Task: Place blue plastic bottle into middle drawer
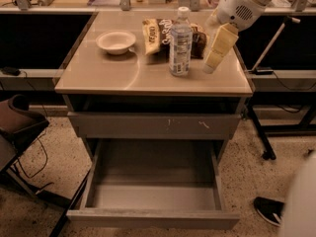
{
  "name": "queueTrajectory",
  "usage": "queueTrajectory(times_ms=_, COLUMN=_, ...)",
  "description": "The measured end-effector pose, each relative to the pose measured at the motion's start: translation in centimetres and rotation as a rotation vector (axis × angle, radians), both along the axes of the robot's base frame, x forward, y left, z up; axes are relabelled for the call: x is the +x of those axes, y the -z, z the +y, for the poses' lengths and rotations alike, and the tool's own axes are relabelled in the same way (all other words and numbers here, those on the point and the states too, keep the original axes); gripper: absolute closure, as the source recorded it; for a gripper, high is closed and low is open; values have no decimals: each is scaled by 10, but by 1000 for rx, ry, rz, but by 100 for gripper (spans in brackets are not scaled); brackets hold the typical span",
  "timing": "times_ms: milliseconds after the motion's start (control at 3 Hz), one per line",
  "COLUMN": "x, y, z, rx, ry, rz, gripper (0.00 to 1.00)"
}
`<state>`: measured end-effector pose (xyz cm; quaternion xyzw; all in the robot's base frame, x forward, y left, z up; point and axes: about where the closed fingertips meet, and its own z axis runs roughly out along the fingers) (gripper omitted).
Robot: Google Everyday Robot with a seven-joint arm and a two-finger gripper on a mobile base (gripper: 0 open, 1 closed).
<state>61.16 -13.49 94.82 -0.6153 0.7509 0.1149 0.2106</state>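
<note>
1. The cabinet (113, 73) fills the middle of my view. Its tan top carries the smaller things.
2. The middle drawer (153, 218) is pulled far out toward me at the bottom of the cabinet. I see its smooth grey floor, with nothing lying on it.
3. Above it sits a shut drawer front (148, 125) with pale scratch marks right of centre.
4. The white arm (242, 4) comes in from the upper right, over the top's right rear corner.
5. A snack bag (153, 36) lies flat at the back of the top, partly behind the bottle.
6. The bottle (180, 43) stands upright on the top, right of centre, its white cap on. It is not in the drawer.
7. A white bowl (116, 41) sits upright to the left of the bag, near it but apart.
8. The gripper (212, 63) points down and to the left, tilted, just right of the bottle. Its tip is well above the top, and a gap shows between it and the bottle. Whether it is open or closed I cannot tell from this view.
9. A dark shoe (269, 209) rests on the speckled floor at lower right.
</note>
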Motion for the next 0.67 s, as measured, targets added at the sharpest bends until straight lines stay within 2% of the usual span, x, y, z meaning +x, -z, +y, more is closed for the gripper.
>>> queueTrajectory(times_ms=333, x=42, y=27, z=1, rx=136, ry=42, rz=78, gripper=0)
queueTrajectory(times_ms=667, x=66, y=38, z=13, rx=214, ry=36, rz=76, gripper=0)
